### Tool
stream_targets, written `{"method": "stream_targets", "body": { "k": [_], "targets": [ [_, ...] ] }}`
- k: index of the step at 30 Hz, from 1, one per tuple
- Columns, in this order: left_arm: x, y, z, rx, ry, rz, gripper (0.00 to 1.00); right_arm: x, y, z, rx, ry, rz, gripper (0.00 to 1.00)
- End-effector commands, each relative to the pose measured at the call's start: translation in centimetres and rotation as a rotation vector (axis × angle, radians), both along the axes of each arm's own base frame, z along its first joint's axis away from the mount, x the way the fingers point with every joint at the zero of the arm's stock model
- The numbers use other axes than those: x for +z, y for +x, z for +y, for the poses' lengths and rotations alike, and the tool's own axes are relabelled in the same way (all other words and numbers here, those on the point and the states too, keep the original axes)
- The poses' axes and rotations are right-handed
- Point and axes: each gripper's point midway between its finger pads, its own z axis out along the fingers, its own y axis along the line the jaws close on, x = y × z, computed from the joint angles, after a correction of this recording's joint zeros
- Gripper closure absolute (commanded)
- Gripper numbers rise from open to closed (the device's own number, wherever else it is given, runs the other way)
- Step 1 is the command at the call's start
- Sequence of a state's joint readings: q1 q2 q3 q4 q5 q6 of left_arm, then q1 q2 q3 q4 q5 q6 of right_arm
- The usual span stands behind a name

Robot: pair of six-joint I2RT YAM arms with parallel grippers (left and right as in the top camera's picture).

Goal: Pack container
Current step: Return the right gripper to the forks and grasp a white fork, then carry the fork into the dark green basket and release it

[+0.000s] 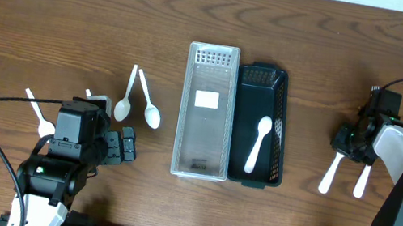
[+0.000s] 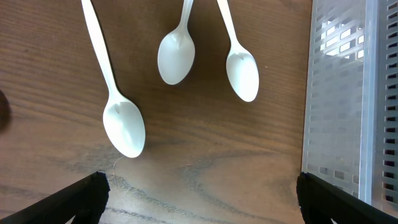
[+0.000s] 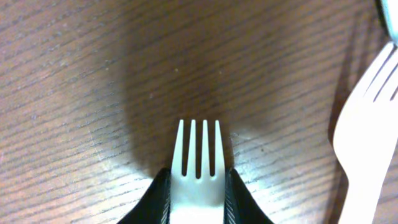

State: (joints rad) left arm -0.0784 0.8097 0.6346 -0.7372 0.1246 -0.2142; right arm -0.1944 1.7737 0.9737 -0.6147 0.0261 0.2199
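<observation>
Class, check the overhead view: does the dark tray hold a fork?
No, the dark tray holds only one white spoon.

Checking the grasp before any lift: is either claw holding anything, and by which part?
The right claw grips a white fork by its neck, just below the tines. The left claw is open and empty.

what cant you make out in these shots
Right wrist view: fork handle, hidden between the fingers of the right gripper and cut off by the bottom edge.
Right wrist view: second fork, cut off by the right edge.
Left wrist view: spoons, handles cut off by the top edge.
Overhead view: right gripper fingertips, hidden under its own body.
</observation>
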Motion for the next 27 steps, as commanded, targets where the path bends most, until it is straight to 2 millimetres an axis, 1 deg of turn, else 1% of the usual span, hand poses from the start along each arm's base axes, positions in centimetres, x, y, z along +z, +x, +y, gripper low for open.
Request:
{"method": "stream_targets", "body": {
  "k": [1,2,4,7,8,10,12,13,14,16,17,19,22,27],
  "targets": [
    [0.7,0.3,0.1,0.016,-0.008,-0.016,0.02,0.1,-0.8,1.0,0.006,0.056,0.045,0.99],
    [0.7,0.3,0.1,0.016,-0.008,-0.016,0.02,1.0,-0.3,1.2,0.013,0.061,0.028,0.99],
    [0.7,0.3,0.1,0.016,-0.007,-0.016,0.02,3.9,1.0,2.0,0.038,0.068,-0.026,0.99],
    [0.7,0.3,0.1,0.016,-0.007,-0.016,0.02,9.6,3.0,4.1,0.096,0.073,-0.139,0.99],
    [0.7,0.3,0.1,0.016,-0.007,-0.016,0.02,11.6,3.6,5.2,0.125,0.073,-0.184,0.99],
    [0.7,0.3,0.1,0.016,-0.008,-0.016,0.02,15.0,4.4,7.6,0.172,0.079,-0.261,0.99],
    [0.7,0.3,0.1,0.016,-0.008,-0.016,0.02,17.6,4.8,10.4,0.229,0.093,-0.329,0.99],
    [0.7,0.3,0.1,0.016,-0.008,-0.016,0.02,18.6,4.9,12.0,0.258,0.104,-0.356,0.98],
    [0.7,0.3,0.1,0.016,-0.008,-0.016,0.02,19.2,4.8,13.5,0.282,0.118,-0.374,0.98],
    [0.7,0.3,0.1,0.016,-0.008,-0.016,0.02,19.3,4.5,16.1,0.297,0.15,-0.378,0.98],
    [0.7,0.3,0.1,0.016,-0.007,-0.016,0.02,18.9,4.2,17.4,0.304,0.162,-0.364,0.98],
    [0.7,0.3,0.1,0.016,-0.007,-0.016,0.02,17.9,3.9,18.9,0.305,0.169,-0.333,0.98],
    [0.7,0.3,0.1,0.016,-0.008,-0.016,0.02,15.4,3.7,20.9,0.341,0.158,-0.268,0.98],
    [0.7,0.3,0.1,0.016,-0.008,-0.016,0.02,10.1,3.4,22.4,0.379,0.12,-0.129,0.98]
  ]
}}
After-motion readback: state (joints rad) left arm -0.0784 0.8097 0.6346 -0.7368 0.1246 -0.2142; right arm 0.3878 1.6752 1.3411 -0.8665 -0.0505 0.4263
